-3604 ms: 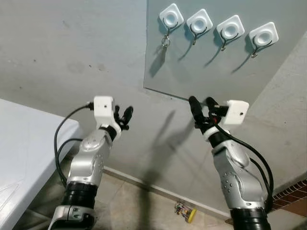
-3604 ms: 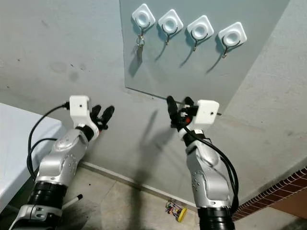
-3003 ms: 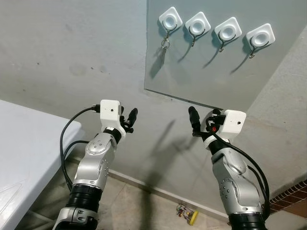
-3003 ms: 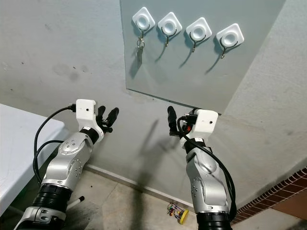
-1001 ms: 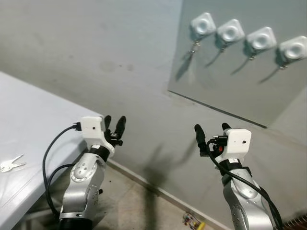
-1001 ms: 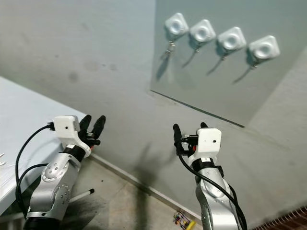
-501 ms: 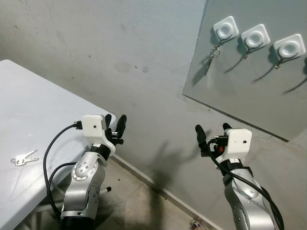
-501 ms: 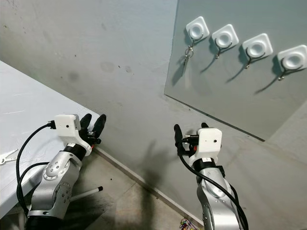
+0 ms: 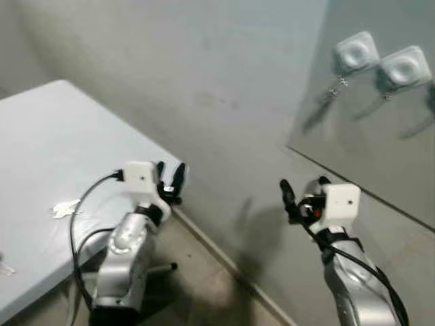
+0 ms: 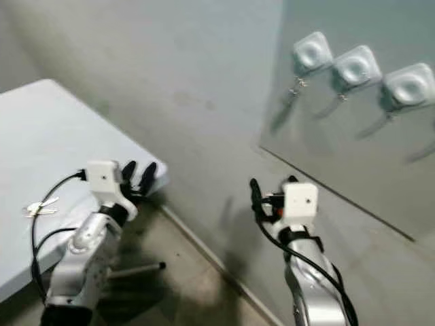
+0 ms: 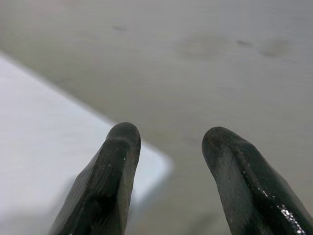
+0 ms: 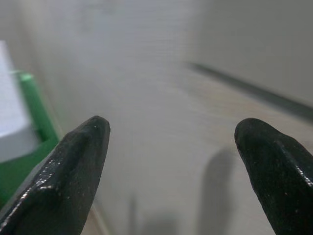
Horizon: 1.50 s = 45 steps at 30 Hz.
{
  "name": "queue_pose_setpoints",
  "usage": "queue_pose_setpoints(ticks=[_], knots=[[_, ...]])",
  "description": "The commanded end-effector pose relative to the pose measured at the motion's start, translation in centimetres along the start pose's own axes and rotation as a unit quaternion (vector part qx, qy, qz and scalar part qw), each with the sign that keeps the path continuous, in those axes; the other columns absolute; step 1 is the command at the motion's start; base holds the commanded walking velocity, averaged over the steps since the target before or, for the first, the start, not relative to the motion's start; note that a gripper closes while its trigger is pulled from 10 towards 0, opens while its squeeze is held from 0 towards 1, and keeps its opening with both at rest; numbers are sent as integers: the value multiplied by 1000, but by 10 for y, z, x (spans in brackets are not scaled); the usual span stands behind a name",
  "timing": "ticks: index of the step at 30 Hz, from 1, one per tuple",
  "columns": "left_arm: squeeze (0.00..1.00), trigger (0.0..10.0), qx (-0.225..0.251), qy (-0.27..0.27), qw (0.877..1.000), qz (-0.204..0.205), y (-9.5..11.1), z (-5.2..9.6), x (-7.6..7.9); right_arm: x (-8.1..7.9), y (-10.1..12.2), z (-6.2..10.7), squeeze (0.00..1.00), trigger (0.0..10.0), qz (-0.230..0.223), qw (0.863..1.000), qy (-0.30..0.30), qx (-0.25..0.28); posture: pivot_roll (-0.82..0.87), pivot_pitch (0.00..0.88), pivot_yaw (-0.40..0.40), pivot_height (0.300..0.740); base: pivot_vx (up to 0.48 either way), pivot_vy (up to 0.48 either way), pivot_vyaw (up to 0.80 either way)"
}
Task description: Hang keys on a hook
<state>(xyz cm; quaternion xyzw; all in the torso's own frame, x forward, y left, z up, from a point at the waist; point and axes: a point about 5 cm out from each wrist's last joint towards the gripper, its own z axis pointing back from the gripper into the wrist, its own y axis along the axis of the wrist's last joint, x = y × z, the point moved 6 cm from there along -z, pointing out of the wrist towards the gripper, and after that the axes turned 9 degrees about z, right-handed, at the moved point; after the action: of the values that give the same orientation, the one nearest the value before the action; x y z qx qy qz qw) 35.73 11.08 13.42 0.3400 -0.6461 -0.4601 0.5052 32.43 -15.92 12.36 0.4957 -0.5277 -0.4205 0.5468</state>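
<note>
Two keys [image 10: 39, 207], blurred, seem to lie flat on the white worktop [image 10: 41, 129] at the left edge of the right eye view, well apart from the hooks [image 10: 356, 68] at upper right. Right wrist view adds something green [image 12: 27, 142] at its left edge. Left hand [image 9: 170, 180] and right hand [image 9: 302, 192] are raised toward the wall, fingers spread, empty.

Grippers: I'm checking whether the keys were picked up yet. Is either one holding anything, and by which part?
Nothing is held. The left gripper and the right gripper are both open and empty. The keys lie on the table.
</note>
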Motion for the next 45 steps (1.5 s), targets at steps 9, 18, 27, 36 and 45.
queue_pose_setpoints(ticks=[9, 18, 27, 36, 45], knots=[[0, 10000, 3, 14, 1000, -11, 3, 2, -8, -7, 6, -1, 0, 10000, -2, 1000, 15, 9, -77, 43, -26, 740, 0, 0, 800], [0, 10000, -3, 8, 1000, -14, 1, 1, -6, -9, 7, -2, 0, 10000, 1, 1000, 21, 11, -76, 31, -30, 740, 0, 0, 800], [0, 10000, -11, 8, 1000, -9, -4, 1, -7, -10, 9, -4, 0, 10000, -9, 999, 30, 14, -73, 20, -38, 740, 0, 0, 800], [0, 10000, -16, 13, 1000, -2, -6, 2, -10, -14, 11, -3, 0, 10000, -30, 998, 43, 19, -70, 18, -42, 740, 0, 161, 51], [0, 10000, -15, 20, 1000, 1, -5, 1, -13, -17, 11, -2, 0, 10000, -38, 998, 51, 20, -69, 15, -44, 740, 0, 425, 0]])
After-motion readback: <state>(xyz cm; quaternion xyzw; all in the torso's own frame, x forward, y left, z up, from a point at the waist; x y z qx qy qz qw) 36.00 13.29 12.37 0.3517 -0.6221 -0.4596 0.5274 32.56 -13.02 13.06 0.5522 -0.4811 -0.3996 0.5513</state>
